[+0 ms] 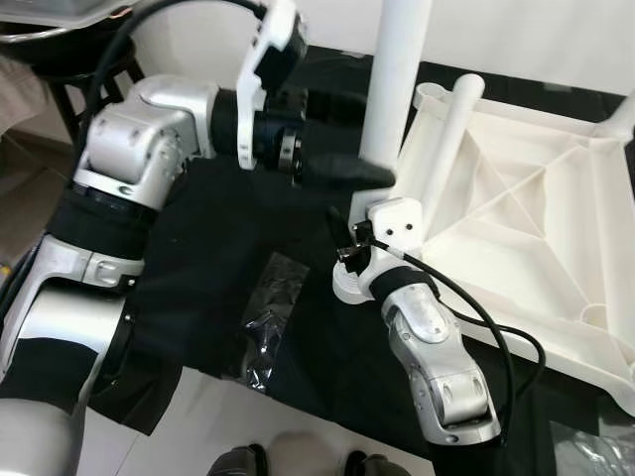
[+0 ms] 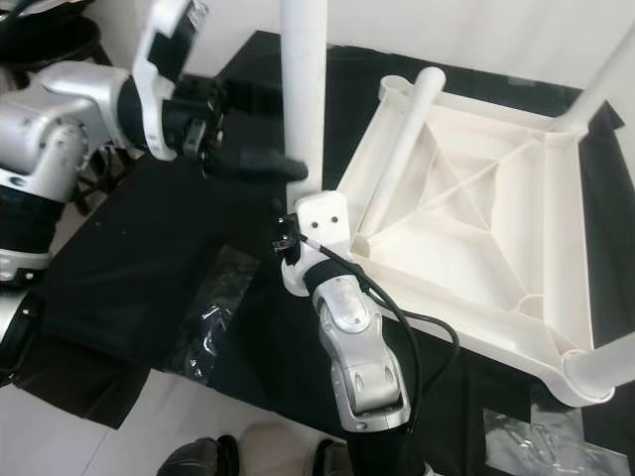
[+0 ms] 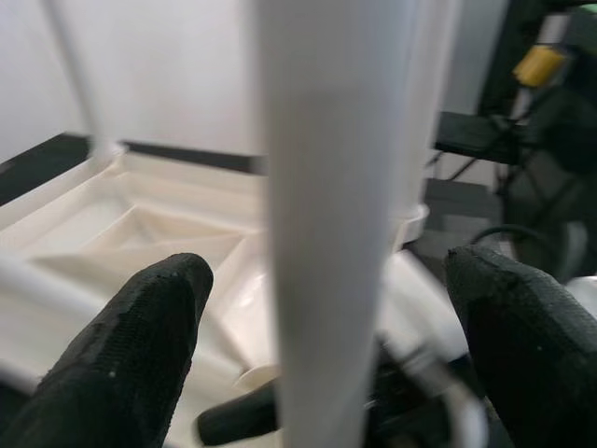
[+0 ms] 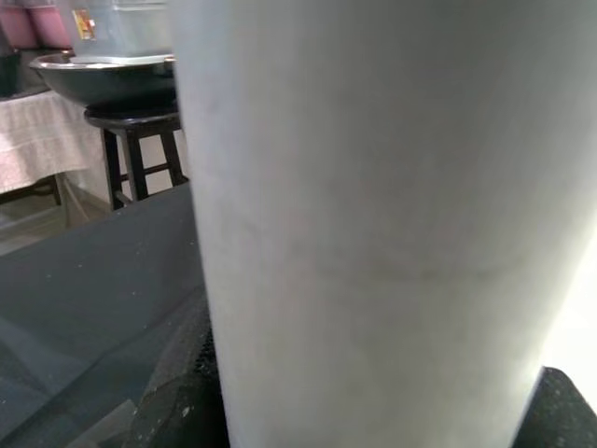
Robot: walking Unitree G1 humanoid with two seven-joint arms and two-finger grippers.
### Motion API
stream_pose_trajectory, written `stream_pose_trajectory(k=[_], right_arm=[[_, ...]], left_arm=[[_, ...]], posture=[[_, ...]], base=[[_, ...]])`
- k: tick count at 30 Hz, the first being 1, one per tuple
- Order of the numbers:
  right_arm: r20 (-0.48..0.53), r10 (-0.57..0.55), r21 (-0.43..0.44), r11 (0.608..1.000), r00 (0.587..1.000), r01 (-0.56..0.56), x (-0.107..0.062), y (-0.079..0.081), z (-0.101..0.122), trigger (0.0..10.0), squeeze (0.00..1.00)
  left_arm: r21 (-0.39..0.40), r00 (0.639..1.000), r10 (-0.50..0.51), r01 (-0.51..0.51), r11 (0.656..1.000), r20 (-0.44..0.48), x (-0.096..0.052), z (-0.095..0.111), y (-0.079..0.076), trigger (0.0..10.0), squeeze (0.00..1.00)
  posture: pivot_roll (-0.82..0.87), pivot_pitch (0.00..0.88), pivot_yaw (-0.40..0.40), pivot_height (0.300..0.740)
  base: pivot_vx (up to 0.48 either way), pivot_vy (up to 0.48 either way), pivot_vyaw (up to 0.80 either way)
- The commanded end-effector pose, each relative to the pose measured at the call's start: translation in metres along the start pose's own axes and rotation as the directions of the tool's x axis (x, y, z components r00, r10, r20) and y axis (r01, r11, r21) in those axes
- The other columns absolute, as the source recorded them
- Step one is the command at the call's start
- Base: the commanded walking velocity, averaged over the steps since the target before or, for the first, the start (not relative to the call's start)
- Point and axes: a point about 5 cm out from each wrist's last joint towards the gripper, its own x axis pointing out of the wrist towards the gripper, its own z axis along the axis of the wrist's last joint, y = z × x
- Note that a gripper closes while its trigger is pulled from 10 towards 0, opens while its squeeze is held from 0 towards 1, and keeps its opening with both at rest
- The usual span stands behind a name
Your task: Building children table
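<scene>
The white plastic tabletop [image 1: 516,198] lies upside down on a black cloth [image 1: 218,238]. At its near left corner a white leg [image 1: 397,79] stands upright. My left gripper [image 3: 345,345] is open around this leg, with a gap between the leg and each finger. Lower down, at the leg's base, my right gripper [image 4: 373,411] is shut on the leg, its black fingertips [image 4: 177,401] against the leg's sides. A second white leg [image 1: 451,139] lies slanted inside the tabletop. Two more legs [image 2: 605,69] stand at the right corners.
Crumpled clear plastic wrap [image 1: 268,317] lies on the cloth near its front edge, and another piece [image 2: 546,436] at the front right. A dark stool with a metal bowl [image 1: 60,50] stands at the back left. A black cable [image 1: 496,337] loops off my right forearm.
</scene>
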Motion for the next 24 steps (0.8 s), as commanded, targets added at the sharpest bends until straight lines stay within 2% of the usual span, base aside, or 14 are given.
stream_pose_trajectory(k=[1, 5, 10, 11, 12, 13, 14, 24], right_arm=[[-0.168, 0.010, 0.023, 1.000, 0.986, -0.007, -0.005, 0.002, -0.034, 10.0, 0.00], [-0.167, 0.018, 0.020, 1.000, 0.986, -0.015, -0.005, 0.003, -0.034, 10.0, 0.00], [-0.165, 0.024, 0.018, 1.000, 0.986, -0.021, -0.005, 0.003, -0.035, 10.0, 0.00], [-0.164, 0.024, 0.018, 1.000, 0.986, -0.022, -0.005, 0.003, -0.035, 10.0, 0.00], [-0.164, 0.024, 0.018, 1.000, 0.986, -0.021, -0.006, 0.004, -0.036, 10.0, 0.00], [-0.164, 0.024, 0.019, 1.000, 0.986, -0.021, -0.006, 0.004, -0.036, 10.0, 0.00], [-0.164, 0.024, 0.019, 1.000, 0.986, -0.021, -0.006, 0.004, -0.036, 10.0, 0.00], [-0.161, 0.025, 0.021, 1.000, 0.987, -0.022, -0.006, 0.004, -0.036, 10.0, 0.00]], left_arm=[[-0.003, 0.999, 0.047, -0.047, 0.999, -0.016, -0.009, -0.007, 0.004, 10.0, 0.00], [-0.020, 0.997, 0.077, -0.076, 0.997, 0.027, -0.013, -0.004, 0.006, 10.0, 0.00], [-0.044, 0.993, 0.033, -0.028, 0.999, 0.114, -0.002, 0.008, 0.005, 10.0, 0.00], [-0.050, 0.991, 0.019, -0.012, 0.999, 0.133, 0.000, 0.011, 0.005, 8.2, 0.00], [-0.054, 0.988, 0.010, -0.002, 0.999, 0.152, 0.002, 0.013, 0.005, 1.9, 0.00], [-0.054, 0.987, 0.005, 0.003, 0.999, 0.162, 0.002, 0.015, 0.005, 1.9, 0.00], [-0.060, 0.985, -0.001, 0.012, 0.998, 0.174, 0.003, 0.017, 0.005, 0.0, 0.00], [-0.049, 0.978, -0.069, 0.080, 0.996, 0.195, 0.009, 0.026, -0.001, 0.0, 0.00]], posture=[[0.05, 0.169, 0.009, 0.740], [0.05, 0.167, 0.006, 0.740], [0.04, 0.164, 0.007, 0.740], [0.04, 0.164, 0.007, 0.740], [0.04, 0.162, 0.009, 0.740], [0.03, 0.162, 0.010, 0.740], [0.03, 0.163, 0.013, 0.740], [0.04, 0.163, 0.015, 0.740]], base=[[0.000, 0.000, 0.00], [0.000, 0.000, 0.00], [0.000, 0.000, 0.00], [0.000, 0.000, 0.00], [0.000, 0.000, 0.00], [0.000, 0.000, 0.00], [0.000, 0.000, 0.00], [0.000, 0.000, 0.00]])
